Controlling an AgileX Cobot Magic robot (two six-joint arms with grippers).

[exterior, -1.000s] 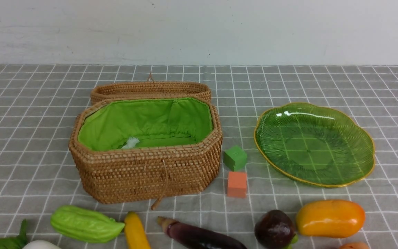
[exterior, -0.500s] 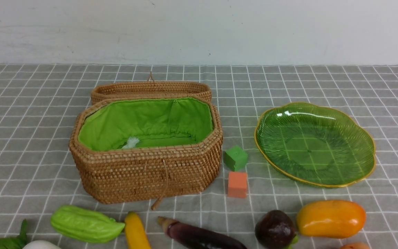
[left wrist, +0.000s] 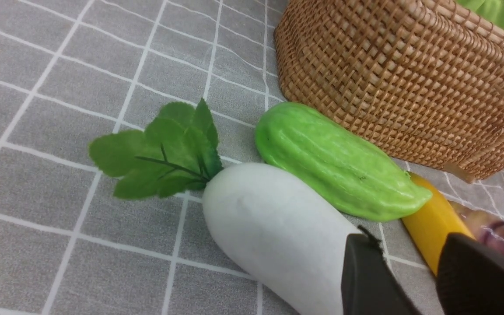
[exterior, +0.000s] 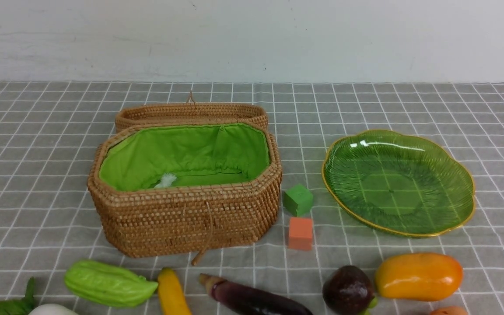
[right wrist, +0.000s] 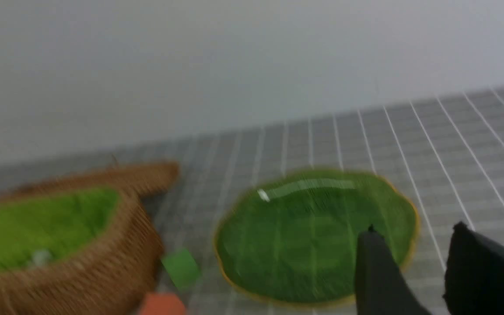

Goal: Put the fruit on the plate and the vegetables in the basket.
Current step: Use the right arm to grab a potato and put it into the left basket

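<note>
The basket (exterior: 182,218) stands left of centre and the plate (exterior: 398,181) lies to its right, with nothing on it. Along the near edge lie the radish (exterior: 50,309), gourd (exterior: 107,283), banana (exterior: 172,293), eggplant (exterior: 252,299), mangosteen (exterior: 348,289), mango (exterior: 418,276) and a brown-orange piece (exterior: 449,311). Neither gripper shows in the front view. My left gripper (left wrist: 409,258) is open and empty, low between the radish (left wrist: 274,232) and the banana (left wrist: 433,223), near the gourd (left wrist: 339,162). My right gripper (right wrist: 416,238) is open and empty, raised on the near side of the plate (right wrist: 304,236); that view is blurred.
A green cube (exterior: 298,199) and an orange cube (exterior: 300,233) sit between basket and plate. The shallow woven lid (exterior: 190,113) lies behind the basket. A small white tuft (exterior: 166,180) lies inside the basket. A grey checked cloth covers the table; a white wall stands behind.
</note>
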